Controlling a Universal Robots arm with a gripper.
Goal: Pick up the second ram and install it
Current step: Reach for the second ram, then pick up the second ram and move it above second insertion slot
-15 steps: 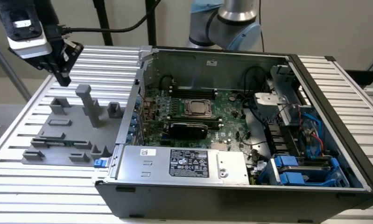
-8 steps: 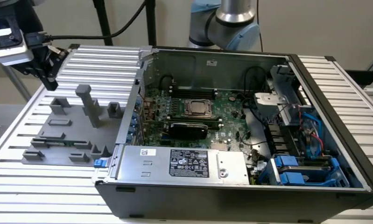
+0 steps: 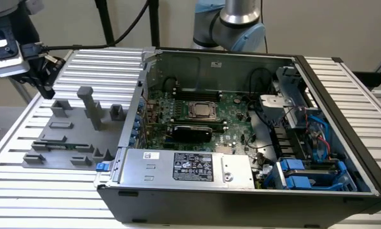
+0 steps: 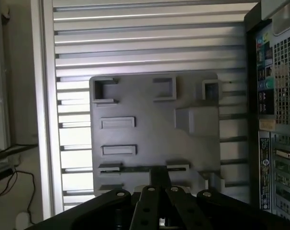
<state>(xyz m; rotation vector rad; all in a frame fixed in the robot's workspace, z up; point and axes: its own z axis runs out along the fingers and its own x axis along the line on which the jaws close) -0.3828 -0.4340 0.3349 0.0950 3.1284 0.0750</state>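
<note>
Second ram, thin green circuit-board stick [image 3: 58,144], sits in grey moulded fixture tray [image 3: 50,156] on ribbed metal tabletop [image 3: 25,191]. Claw [image 3: 47,93] hangs above tray, apart from ram. Grip state: shut, empty.

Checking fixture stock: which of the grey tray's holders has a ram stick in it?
The long low holder toward the near edge of the grey tray in the exterior view: the second ram lies in it. The upright posts carry nothing.

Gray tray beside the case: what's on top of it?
A ram sits between two holders, with other gray holders and posts around it. In the wrist view the gripper covers part of the tray, so anything there is hidden.
</note>
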